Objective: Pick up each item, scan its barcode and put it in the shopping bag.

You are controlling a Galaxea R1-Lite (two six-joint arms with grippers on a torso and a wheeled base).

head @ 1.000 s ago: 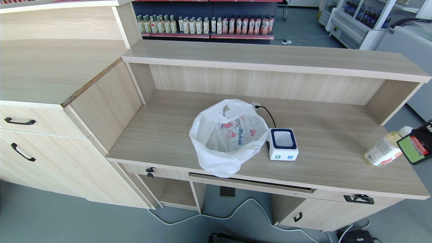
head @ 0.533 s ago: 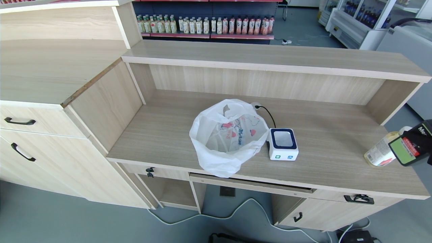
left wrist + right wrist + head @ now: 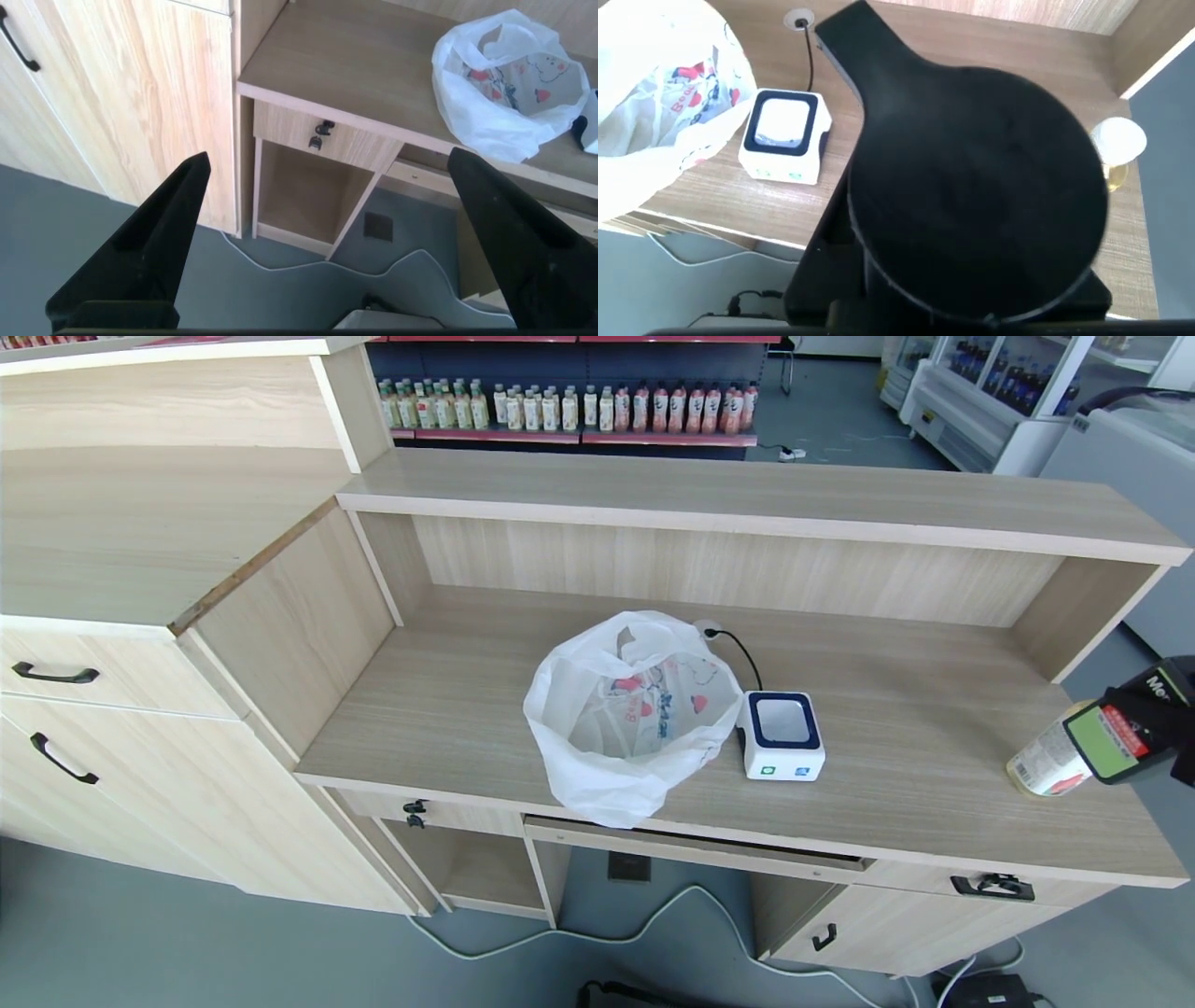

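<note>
Wooden counter (image 3: 934, 728); drink bottles (image 3: 569, 406) line a far shelf; perhaps a chiller (image 3: 980, 401) farther right.

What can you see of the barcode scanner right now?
The barcode scanner is a white, plastic-looking box with a dark blue frame around a pale upward-facing window and two small marks on its front. It sits flat on the wooden counter, the shopping bag seemingly touching its left side. A black cable runs off behind it.
</note>
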